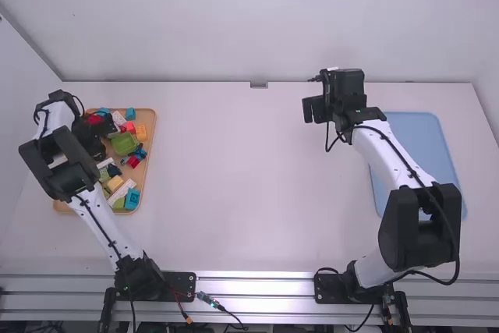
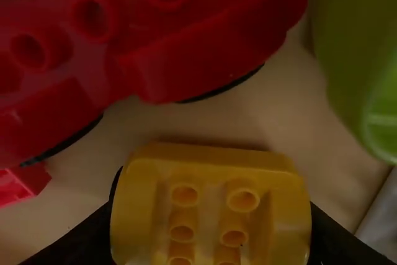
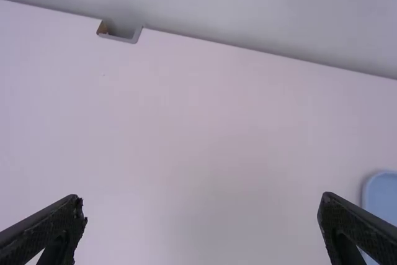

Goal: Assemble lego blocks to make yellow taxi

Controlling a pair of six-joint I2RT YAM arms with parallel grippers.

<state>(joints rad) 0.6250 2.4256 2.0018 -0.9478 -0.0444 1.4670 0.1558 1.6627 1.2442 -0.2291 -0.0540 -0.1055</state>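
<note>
In the high view my left gripper [image 1: 95,144] is low over the wooden tray [image 1: 151,163], mostly hidden by its own arm. The left wrist view has the left gripper [image 2: 212,240] shut on a yellow block [image 2: 209,175] with round studs, one black finger against each side. Right beside it lies a large red piece with black wheels [image 2: 205,60]. My right gripper [image 1: 315,109] stands above the far part of the table, right of the middle; in the right wrist view the right gripper [image 3: 202,200] is open with nothing between its fingers.
Several loose blocks fill the tray, among them a green piece [image 1: 123,143], an orange block [image 1: 141,132] and a blue block [image 1: 132,199]. A blue mat or tray [image 1: 425,146] lies at the right, partly under the right arm. The wall stands behind the table's far edge.
</note>
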